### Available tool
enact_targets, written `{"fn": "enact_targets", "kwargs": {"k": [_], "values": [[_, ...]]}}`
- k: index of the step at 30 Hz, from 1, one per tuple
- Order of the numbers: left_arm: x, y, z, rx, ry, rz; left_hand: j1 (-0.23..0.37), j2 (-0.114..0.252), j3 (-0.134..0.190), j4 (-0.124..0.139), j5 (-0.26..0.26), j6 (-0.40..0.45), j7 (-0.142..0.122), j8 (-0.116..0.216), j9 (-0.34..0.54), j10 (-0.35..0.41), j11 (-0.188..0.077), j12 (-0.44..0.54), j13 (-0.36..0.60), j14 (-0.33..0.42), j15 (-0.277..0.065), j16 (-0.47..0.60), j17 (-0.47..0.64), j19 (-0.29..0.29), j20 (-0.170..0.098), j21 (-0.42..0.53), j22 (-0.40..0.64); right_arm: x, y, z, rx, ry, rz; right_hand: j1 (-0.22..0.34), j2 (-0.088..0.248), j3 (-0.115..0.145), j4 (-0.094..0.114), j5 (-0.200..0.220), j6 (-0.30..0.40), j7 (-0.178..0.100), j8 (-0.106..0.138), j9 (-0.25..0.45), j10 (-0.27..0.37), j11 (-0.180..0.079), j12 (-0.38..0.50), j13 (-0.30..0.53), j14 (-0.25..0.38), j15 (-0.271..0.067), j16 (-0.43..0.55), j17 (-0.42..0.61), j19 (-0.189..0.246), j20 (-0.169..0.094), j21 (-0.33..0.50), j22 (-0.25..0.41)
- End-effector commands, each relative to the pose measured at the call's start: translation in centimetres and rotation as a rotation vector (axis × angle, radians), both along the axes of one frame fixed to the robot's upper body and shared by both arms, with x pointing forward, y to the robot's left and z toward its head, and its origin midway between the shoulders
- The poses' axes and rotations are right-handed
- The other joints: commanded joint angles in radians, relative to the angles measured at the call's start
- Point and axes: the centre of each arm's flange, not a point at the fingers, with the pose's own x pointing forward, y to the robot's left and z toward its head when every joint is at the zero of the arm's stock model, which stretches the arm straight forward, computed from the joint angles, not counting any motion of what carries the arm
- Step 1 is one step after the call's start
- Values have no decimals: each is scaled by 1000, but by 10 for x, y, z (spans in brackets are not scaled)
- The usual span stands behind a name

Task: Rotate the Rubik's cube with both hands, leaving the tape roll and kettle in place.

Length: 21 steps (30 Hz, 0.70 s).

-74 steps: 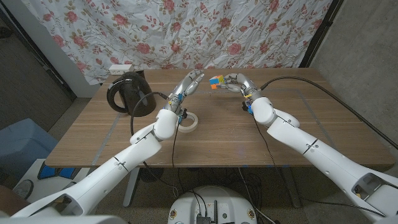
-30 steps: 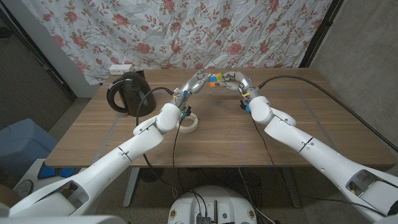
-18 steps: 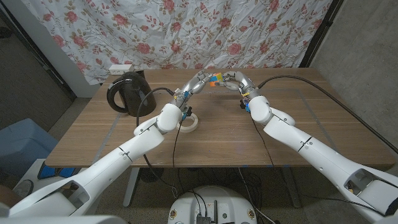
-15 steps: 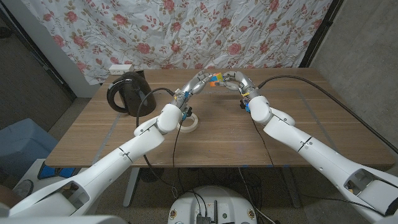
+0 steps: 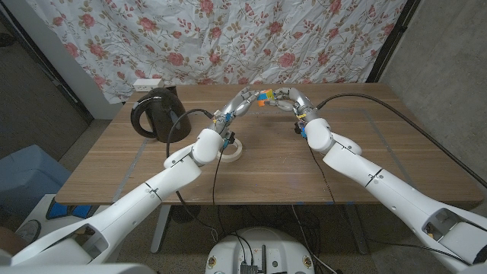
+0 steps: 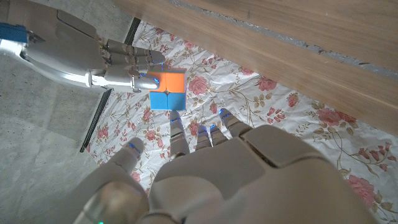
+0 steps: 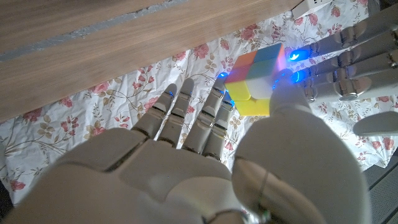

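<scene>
At the left of the head view a black kettle [image 5: 156,113] stands on the far-left part of the wooden table [image 5: 365,125], with a white power strip [image 5: 148,83] just behind it at the table's back edge. The left arm comes in from the bottom-left corner and runs diagonally up across the table, its wrist passing over the far-left edge of the white tape roll [image 5: 230,148], which lies flat near the table's middle. The left hand [image 5: 242,102] is raised above the far middle of the table, fingers extended toward the cube; in the left wrist view its fingers [image 6: 208,134] are spread with glowing tips close under the cube, and whether they press on it I cannot tell. The Rubik's cube [image 5: 265,99] is held up in the air between the two hands, in front of the floral curtain [image 5: 228,34], showing orange and blue faces in the left wrist view [image 6: 168,89] and orange, blue and yellow in the right wrist view [image 7: 258,79]. The right hand [image 5: 291,101] grips the cube from the other side, fingers curled around it, thumb against its near face in the right wrist view [image 7: 205,155]. The right arm stretches back to the bottom-right corner, a black cable [image 5: 396,114] arching over the table beside it.
</scene>
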Motion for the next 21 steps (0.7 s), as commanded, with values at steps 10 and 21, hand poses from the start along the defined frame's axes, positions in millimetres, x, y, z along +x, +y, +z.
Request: {"fn": "enact_targets", "kwargs": {"k": [10, 21], "values": [[3, 8, 1, 2, 15, 21, 1, 99, -5, -3, 4, 4, 7, -1, -1, 13, 4, 7, 2, 10, 1, 12, 3, 8, -2, 10, 1, 2, 1, -1, 5, 3, 7, 32, 26, -2, -1, 10, 72, -54, 5, 3, 17, -8, 3, 2, 6, -136, 10, 2, 2, 0, -3, 4], [5, 6, -1, 8, 24, 6, 2, 100, -8, -5, 5, 19, 8, 4, -1, 23, 6, 10, 2, 11, 1, 11, 2, 10, -2, 11, 1, 3, 3, 0, 4, 2, 9, 34, 28, -3, 0, 10, 76, -55, 5, 3, 21, -8, 3, 3, 6, -136, 12, 3, 1, 0, -3, 4]]}}
